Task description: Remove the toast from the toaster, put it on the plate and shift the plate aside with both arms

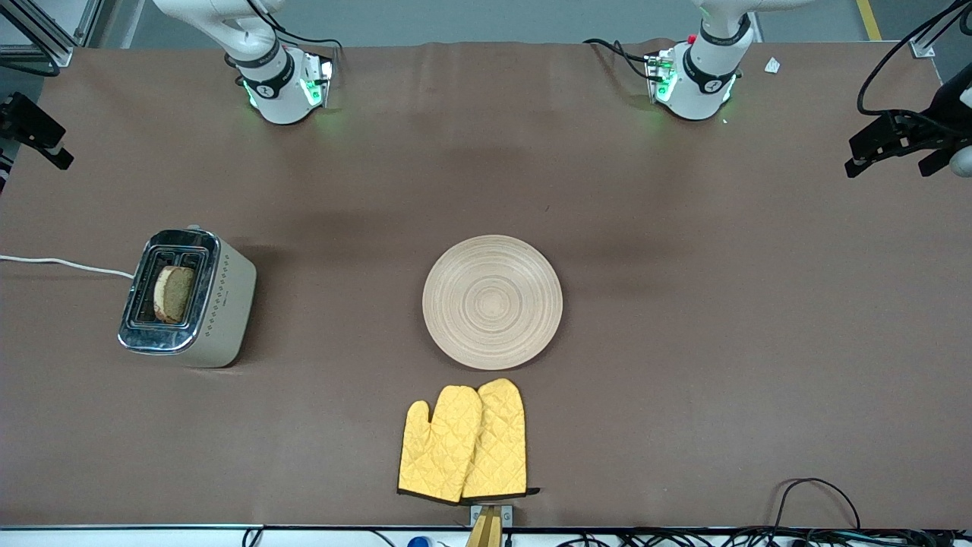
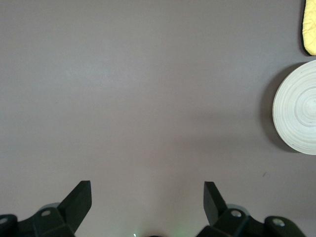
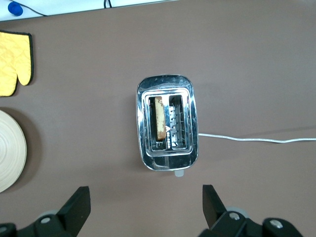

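Both grippers spread, empty: right gripper (image 3: pixel 143 202) high over toaster (image 3: pixel 168 122) with toast (image 3: pixel 159 117) in slot; left gripper (image 2: pixel 147 200) over bare table, plate (image 2: pixel 297 107) well apart.

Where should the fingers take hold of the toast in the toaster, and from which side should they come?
Grip the toast by its top crust edge, coming straight down from above. It stands upright in one slot of the toaster, so only that edge is free; the fingers should close across its thin faces.

Silver toaster (image 1: pixel 187 298) with white cord (image 1: pixel 64 265); yellow oven mitts (image 1: pixel 464 441) on brown table (image 1: pixel 721 319).
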`<state>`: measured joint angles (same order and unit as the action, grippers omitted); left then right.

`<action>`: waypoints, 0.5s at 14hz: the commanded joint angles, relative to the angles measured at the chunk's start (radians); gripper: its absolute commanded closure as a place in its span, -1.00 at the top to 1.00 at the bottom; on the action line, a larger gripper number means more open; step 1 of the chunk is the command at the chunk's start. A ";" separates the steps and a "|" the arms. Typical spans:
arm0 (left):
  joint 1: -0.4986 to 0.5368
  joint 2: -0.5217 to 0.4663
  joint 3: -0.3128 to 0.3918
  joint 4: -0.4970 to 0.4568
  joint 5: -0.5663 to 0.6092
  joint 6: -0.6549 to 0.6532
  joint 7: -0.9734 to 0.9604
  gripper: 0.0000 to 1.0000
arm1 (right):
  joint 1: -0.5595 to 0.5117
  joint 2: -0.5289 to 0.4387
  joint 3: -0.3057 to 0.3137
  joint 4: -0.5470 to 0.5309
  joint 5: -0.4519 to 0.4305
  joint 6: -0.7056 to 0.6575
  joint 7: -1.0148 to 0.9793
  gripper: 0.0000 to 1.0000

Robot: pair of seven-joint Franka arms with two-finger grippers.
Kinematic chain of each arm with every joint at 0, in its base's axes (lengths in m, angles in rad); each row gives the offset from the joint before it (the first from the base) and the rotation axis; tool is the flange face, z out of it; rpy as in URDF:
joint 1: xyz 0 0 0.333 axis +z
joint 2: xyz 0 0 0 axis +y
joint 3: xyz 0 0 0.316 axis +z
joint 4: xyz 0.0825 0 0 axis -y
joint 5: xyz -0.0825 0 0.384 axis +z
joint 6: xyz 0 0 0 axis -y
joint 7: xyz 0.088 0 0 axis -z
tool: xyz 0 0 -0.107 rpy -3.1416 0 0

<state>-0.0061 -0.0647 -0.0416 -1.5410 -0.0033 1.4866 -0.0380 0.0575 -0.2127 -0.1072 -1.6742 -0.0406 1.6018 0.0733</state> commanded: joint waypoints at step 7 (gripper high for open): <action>0.003 0.046 -0.001 0.054 -0.010 -0.022 0.023 1.00 | 0.018 -0.005 -0.003 0.105 0.021 -0.111 -0.006 1.00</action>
<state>-0.0060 -0.0606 -0.0416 -1.5400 -0.0033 1.4866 -0.0379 0.0700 -0.2130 -0.1061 -1.5805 -0.0399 1.5107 0.0730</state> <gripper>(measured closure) 0.000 0.000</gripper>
